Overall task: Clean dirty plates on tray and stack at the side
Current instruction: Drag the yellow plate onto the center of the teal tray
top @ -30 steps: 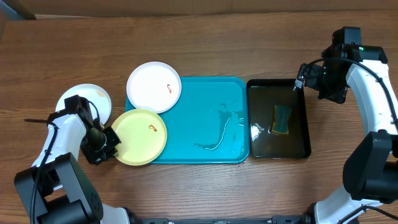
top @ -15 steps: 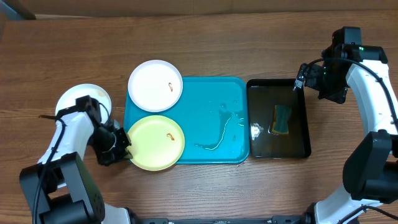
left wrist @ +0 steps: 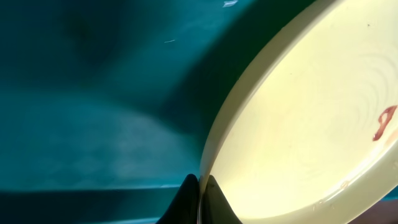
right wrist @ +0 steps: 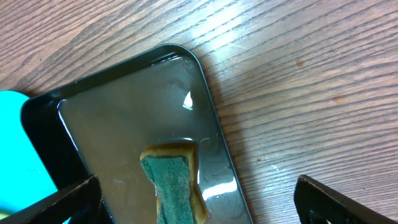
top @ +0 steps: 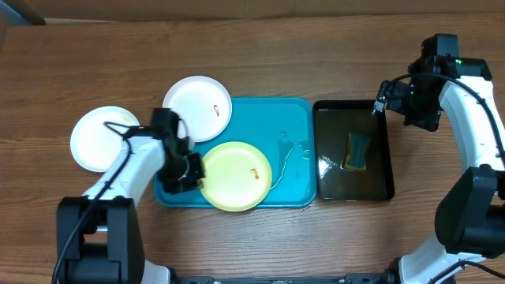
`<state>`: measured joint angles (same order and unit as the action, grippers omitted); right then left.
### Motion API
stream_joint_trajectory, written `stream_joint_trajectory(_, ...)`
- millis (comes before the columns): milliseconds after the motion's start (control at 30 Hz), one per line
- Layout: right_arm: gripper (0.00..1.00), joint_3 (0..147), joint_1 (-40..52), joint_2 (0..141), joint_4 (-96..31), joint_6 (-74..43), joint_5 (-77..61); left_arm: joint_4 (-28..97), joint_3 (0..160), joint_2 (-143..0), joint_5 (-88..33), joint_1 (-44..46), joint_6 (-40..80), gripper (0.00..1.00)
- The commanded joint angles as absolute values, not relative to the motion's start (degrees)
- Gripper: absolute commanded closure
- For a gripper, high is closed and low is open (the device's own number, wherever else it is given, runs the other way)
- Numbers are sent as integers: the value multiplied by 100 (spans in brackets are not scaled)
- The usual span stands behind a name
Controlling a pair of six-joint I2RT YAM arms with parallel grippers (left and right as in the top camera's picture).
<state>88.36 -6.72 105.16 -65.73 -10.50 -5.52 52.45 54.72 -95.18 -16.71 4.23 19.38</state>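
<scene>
The pale yellow-green plate (top: 236, 175) with an orange-red smear lies on the turquoise tray (top: 268, 130), over its front rim. My left gripper (top: 189, 168) is shut on that plate's left rim; the left wrist view shows the plate (left wrist: 311, 124) pinched between the fingertips (left wrist: 199, 186) above the tray (left wrist: 93, 93). A white plate (top: 197, 106) with a smear overlaps the tray's back left corner. Another white plate (top: 102, 138) lies on the table to the left. My right gripper (top: 410, 99) is open and empty above the black tray's far right corner.
A black tray (top: 353, 150) of water stands right of the turquoise tray and holds a green and yellow sponge (top: 357, 151), also seen in the right wrist view (right wrist: 174, 183). A puddle of water (top: 280, 170) lies on the turquoise tray's right half.
My left gripper has dragged the yellow-green plate to the right, from the tray's left edge toward its front middle. The right arm has not moved.
</scene>
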Motion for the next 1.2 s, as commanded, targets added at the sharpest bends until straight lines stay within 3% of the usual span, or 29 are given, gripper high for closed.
stream_joint_trajectory(0,0,8910,-661,10453,-6565,-1048,-497,4956,5443,-9557,-1782,803,2460,96)
stream_joint_trajectory(300,0,8910,-661,10453,-6565,-1046,-497,3846,5443,-9557,-1761,1111,2718,96)
stream_joint_trajectory(1167,0,8910,-661,10453,-6565,-1046,-497,3164,5443,-9557,-749,1844,2272,96)
